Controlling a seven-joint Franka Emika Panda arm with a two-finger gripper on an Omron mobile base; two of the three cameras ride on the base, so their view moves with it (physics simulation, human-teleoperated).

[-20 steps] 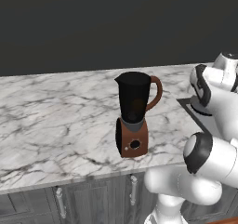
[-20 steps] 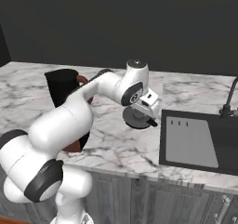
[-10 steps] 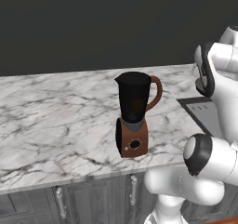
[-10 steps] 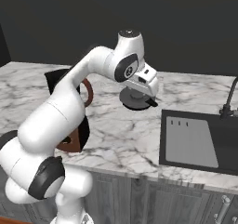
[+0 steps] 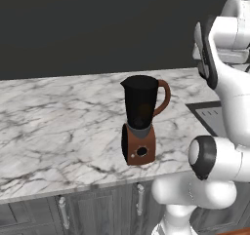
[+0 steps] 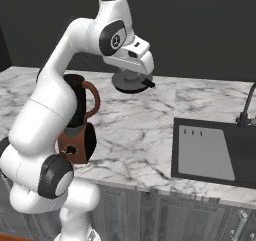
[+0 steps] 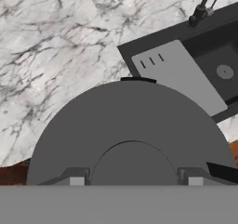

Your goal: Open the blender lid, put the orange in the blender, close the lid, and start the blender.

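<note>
Blocking most of the hand view, the blender lid [image 7: 132, 144] reads as a broad dark grey disc with a raised round knob at its centre, its lower edge cut off. Flanked on either side of that knob by the two finger tips [image 7: 76, 177], mostly hidden; closed on the knob, lid held. Seen from the right base view as a flat dark disc [image 6: 131, 82] hanging under the gripper [image 6: 134, 76], lifted well above the marble counter [image 6: 135, 130], between the blender [image 6: 79, 125] and the sink [image 6: 220, 150], touching neither. Fingers themselves too small and dark there to make out against the lid.

Standing upright near the counter's front edge, the blender [image 5: 141, 122]: black tapered jar with open rim, curved reddish-brown handle, brown boxy base with a round black dial. Partly covered by the white arm in the right base view, jar half hidden. Jar too dark to tell whether anything lies inside.

Cut off at the right edge of the left base view, the sink [image 5: 207, 114], half hidden behind the arm. Tap [image 7: 200, 9] clipped at the top of the hand view.
</note>
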